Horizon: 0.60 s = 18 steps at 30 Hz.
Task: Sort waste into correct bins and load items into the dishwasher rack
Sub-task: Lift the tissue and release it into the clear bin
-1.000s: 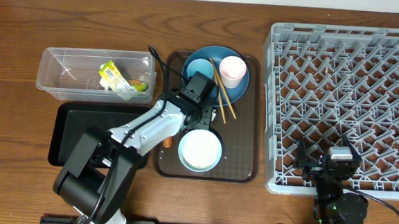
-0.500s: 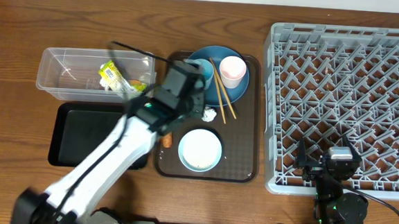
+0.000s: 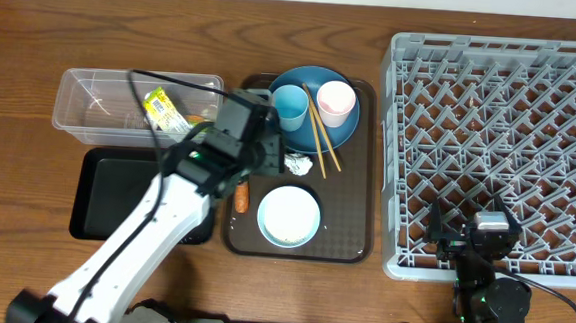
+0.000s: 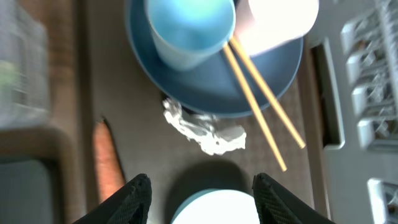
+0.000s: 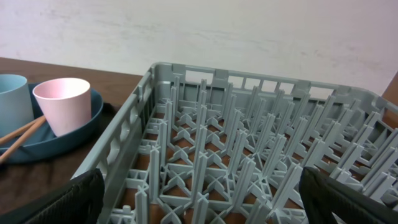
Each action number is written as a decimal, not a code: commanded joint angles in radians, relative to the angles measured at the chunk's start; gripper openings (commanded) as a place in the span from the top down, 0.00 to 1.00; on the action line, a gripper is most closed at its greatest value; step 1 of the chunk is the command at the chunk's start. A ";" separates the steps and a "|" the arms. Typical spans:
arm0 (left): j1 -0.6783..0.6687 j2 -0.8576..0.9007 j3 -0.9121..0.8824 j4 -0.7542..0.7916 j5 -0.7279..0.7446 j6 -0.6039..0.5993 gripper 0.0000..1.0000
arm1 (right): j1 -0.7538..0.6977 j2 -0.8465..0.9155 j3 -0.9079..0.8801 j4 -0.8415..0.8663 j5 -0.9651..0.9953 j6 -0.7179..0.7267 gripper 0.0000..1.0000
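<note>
**Desk:** Brown wooden tabletop (image 3: 36, 26). Is that where the left gripper (image 4: 202, 186) is working?

**Photographer:** Yes. It is hovering over the dark serving tray (image 3: 348, 240), its fingers (image 4: 138, 194) standing apart and gripping nothing. Crumpled white paper (image 4: 208, 132) is lying just beyond the fingertips, not between them, right by the near rim of the blue plate (image 4: 199, 93). The carrot (image 4: 107, 158) is lying left of the left finger, and the white-blue bowl (image 4: 214, 208) is showing between the tips.

**Desk:** What is differing from a second ago?

**Photographer:** Then the gripper was covering the paper. Now the arm is stretching out, and the paper is lying in plain sight on the tray.

**Desk:** Room to move?

**Photographer:** The paper is sitting in a narrow strip between plate and bowl, with the chopsticks (image 3: 321, 139) ending just right of it. The clear tub (image 3: 90, 119), holding the printed wrapper (image 3: 166, 112), and the black tray (image 3: 116, 196) are sitting to the left. The rack (image 3: 501, 124) is standing at right, where the right gripper (image 5: 200, 180) is hanging with fingers wide and empty.
</note>
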 commanded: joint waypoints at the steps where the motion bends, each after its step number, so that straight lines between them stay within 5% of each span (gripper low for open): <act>1: -0.034 0.083 -0.008 0.002 0.032 -0.010 0.44 | -0.007 -0.005 -0.001 -0.005 0.003 -0.011 0.01; 18: -0.088 0.392 -0.008 0.198 0.020 -0.010 0.44 | -0.007 -0.005 -0.001 -0.005 0.003 -0.010 0.01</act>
